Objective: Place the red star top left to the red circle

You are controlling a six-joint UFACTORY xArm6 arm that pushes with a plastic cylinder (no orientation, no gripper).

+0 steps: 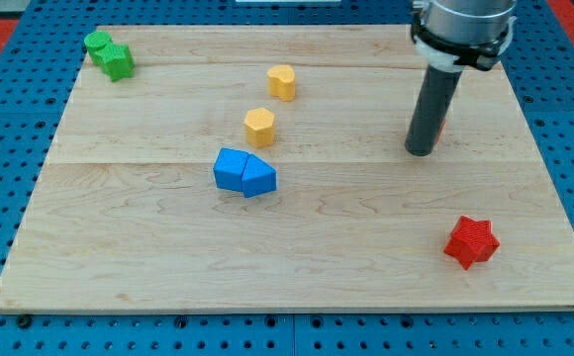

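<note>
Wood board (pixel 297 257) on blue pegboard | my tip (pixel 421 151) upper right, hiding red circle (pixel 441 125) | red star (pixel 471 242) lower right, well apart | no pincer, rod only

- Landmark: red star (pixel 471 241), near the board's (pixel 148 257) bottom right corner.
- Above the star: my tip (pixel 421 151), with a sliver of red just behind the rod; bare board between star and tip.
- Left of the star: open wood up to the touching blue blocks (pixel 243 173).
- Upper left, well apart: yellow hexagon (pixel 259 127), yellow heart (pixel 282 82).
- Far top left corner: green blocks (pixel 109 55).
</note>
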